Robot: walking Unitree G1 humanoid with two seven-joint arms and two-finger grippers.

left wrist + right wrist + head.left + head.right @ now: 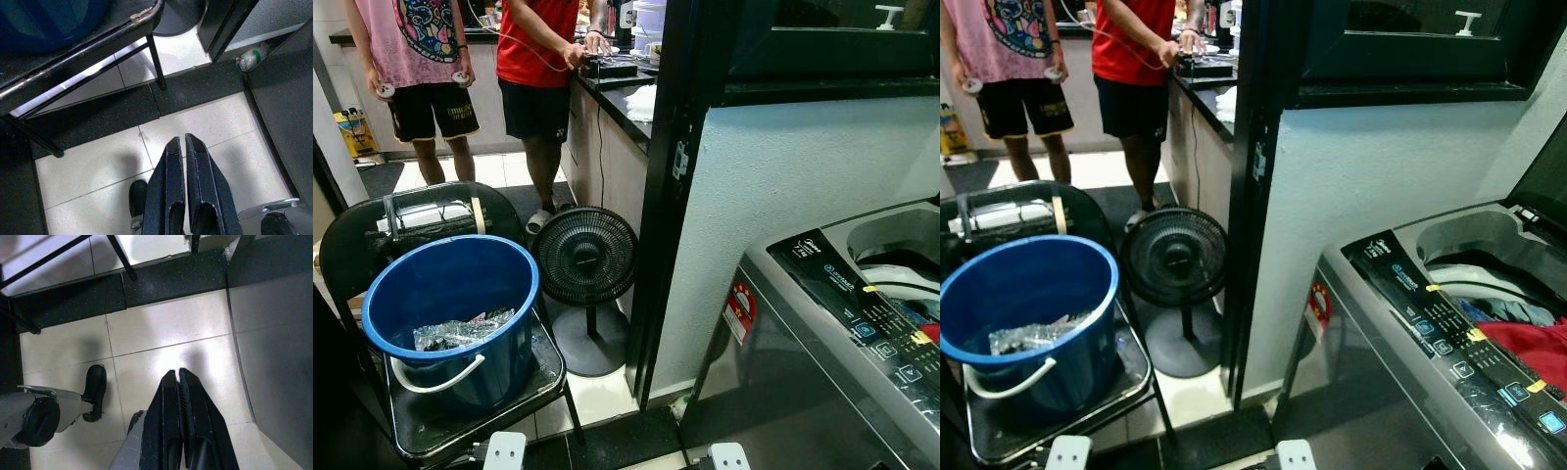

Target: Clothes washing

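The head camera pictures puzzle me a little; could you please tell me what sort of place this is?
Probably a home laundry corner beside a kitchen: a grey top-loading washing machine with clothes in its drum, a blue plastic bucket on a black chair, and a dark kitchen counter beyond.

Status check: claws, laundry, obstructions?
Both claws shut, hanging over floor tiles. Clothes in open washing machine. Blue bucket on chair left. Standing fan ahead.
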